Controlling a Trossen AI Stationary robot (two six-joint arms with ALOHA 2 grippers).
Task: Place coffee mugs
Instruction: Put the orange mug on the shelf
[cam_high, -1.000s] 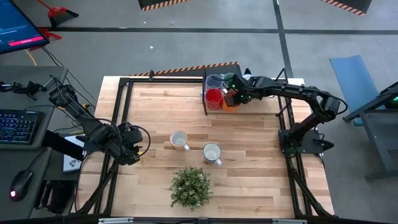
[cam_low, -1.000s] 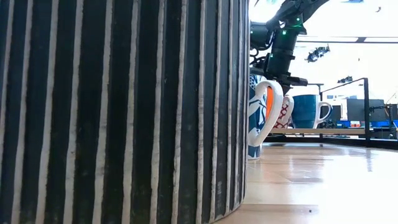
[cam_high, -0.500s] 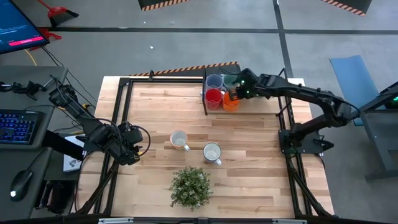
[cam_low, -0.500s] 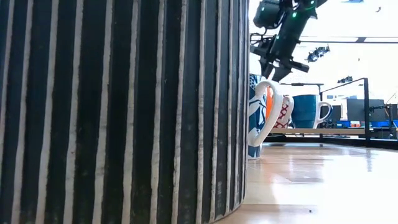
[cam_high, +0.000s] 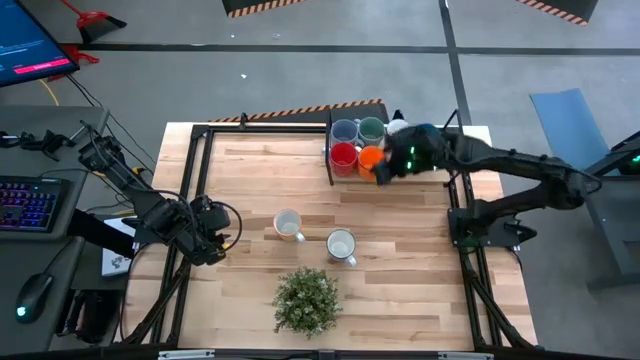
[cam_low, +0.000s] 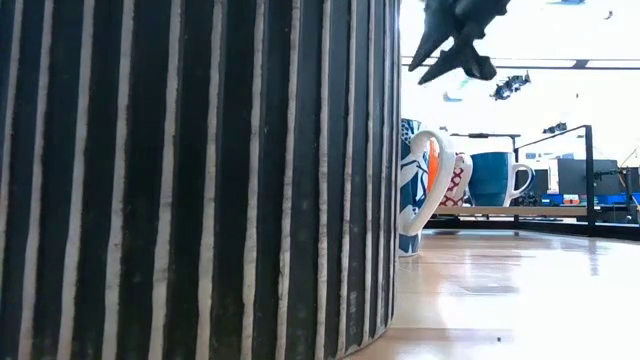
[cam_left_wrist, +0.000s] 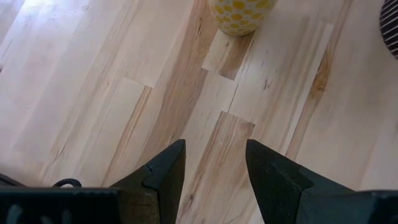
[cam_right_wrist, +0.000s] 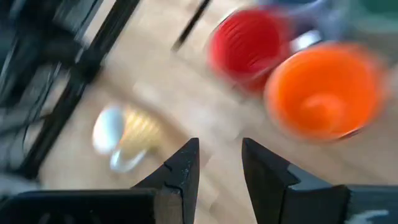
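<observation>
Already our orange mug (cam_high: 370, 158) stands beside the red mug (cam_high: 343, 156) at the table's (cam_high: 420, 250) far edge, grouped for tidiness; our right gripper (cam_high: 384, 172) hovers empty, fingers apart, while the left gripper (cam_left_wrist: 214, 165) waits open near the left edge.

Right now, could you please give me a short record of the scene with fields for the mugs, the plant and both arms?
grouped mugs: red mug, orange mug, lavender-blue mug and green mug, clustered at the table's far edge
loose mugs: two pale mugs mid-table
plant: potted plant near the front edge
right pincer: open, empty, raised beside the orange mug
left pincer: open, empty, waiting at the table's left edge
</observation>
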